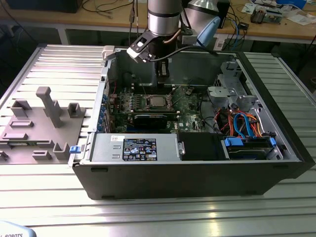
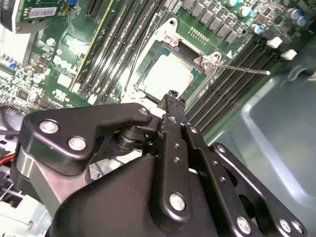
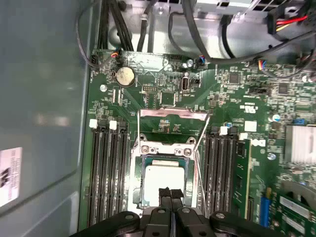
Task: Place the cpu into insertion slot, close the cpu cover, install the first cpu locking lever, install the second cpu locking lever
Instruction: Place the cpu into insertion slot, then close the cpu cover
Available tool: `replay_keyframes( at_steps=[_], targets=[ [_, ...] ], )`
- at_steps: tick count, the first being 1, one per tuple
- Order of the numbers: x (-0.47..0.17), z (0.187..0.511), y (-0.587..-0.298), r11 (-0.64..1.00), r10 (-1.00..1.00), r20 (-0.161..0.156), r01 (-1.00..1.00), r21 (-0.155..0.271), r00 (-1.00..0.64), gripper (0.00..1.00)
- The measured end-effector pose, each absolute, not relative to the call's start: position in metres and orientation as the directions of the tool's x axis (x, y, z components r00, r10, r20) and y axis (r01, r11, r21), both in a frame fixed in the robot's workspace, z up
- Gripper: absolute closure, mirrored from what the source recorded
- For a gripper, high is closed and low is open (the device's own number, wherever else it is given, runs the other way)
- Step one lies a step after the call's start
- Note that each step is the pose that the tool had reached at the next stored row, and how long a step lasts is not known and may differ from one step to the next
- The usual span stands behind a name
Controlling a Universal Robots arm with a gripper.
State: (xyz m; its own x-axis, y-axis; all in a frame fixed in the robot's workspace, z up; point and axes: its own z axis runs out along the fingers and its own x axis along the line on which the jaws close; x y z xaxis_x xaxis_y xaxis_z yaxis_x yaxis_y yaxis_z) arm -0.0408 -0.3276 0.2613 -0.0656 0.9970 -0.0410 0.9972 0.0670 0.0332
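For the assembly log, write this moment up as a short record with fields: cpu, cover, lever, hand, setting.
setting: open computer case on a ribbed metal table
cpu: lying in the insertion slot, silver top bare
cpu cover: tilted up off the slot, not closed
locking lever: one thin rod juts out sideways from the slot
hand: shut, nothing between its fingers, tips over one edge of the cpu

The exterior view overlooks the open case (image 1: 197,173); both wrist views closely face its insertion slot (image 2: 183,51) (image 3: 139,182).
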Motion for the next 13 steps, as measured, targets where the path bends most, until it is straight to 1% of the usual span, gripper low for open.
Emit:
replay_keyframes(
  at_steps=[1, 13],
  targets=[
    [-0.0407, 0.2708, -0.3276, 0.067, 0.997, -0.041, 0.997, 0.033, -0.066, 0.89],
    [-0.0310, 0.2716, -0.3278, 0.067, 0.997, -0.041, 0.997, 0.033, -0.066, 0.89]
  ],
)
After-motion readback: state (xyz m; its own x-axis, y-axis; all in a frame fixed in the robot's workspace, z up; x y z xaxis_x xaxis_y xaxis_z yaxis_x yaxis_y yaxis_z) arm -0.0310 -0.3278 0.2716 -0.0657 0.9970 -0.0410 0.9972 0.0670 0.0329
